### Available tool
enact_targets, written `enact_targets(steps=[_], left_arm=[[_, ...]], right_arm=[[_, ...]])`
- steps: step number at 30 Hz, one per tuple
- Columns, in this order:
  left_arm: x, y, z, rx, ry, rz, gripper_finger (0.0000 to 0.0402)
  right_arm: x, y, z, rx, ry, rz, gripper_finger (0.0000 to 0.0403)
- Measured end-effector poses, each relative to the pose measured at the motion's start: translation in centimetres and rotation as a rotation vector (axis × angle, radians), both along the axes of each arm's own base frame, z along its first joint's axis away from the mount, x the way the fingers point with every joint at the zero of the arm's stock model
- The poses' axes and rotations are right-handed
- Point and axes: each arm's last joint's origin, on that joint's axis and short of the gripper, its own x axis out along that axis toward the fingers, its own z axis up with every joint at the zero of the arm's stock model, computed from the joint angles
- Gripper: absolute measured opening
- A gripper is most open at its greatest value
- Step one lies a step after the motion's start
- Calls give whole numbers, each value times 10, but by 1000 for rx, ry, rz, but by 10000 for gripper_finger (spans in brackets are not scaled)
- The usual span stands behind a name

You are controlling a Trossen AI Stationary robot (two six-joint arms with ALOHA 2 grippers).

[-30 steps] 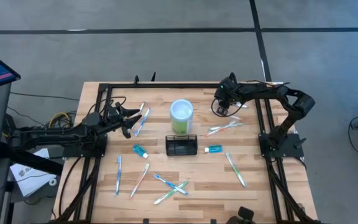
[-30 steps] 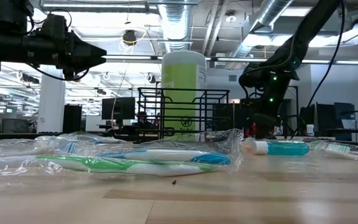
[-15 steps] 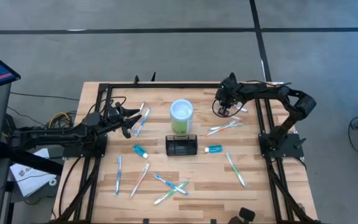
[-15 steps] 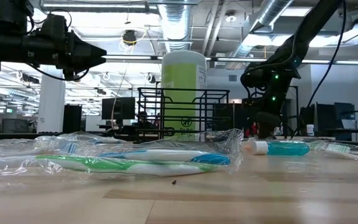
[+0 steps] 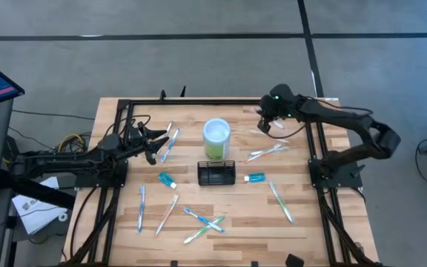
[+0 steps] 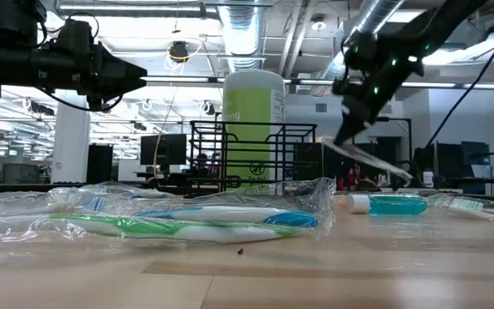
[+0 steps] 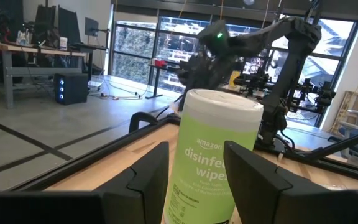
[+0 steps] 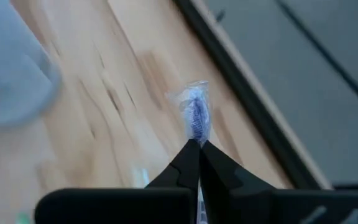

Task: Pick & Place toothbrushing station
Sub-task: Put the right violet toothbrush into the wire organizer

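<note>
Pinching a wrapped toothbrush by its end, right gripper at about 1 o'clock on the table, raised so the brush hangs slanted and free of the wood (wrapper tip poking past the closed fingers). Toothbrushing station at centre, just beside the lime-green wipes canister, mesh compartments up for loading. Left gripper at 9 o'clock, fingers partly open, waiting.
</note>
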Motion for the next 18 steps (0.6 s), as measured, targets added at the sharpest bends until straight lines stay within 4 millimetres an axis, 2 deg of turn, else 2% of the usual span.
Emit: enact_targets(steps=[8, 18], left_arm=[[0, 0, 1, 0, -16, -1, 149], [0, -2, 5, -69, -88, -67, 149]], right_arm=[[4, 23, 38, -39, -250, 53, 0], [27, 51, 59, -28, -488, 227, 0]])
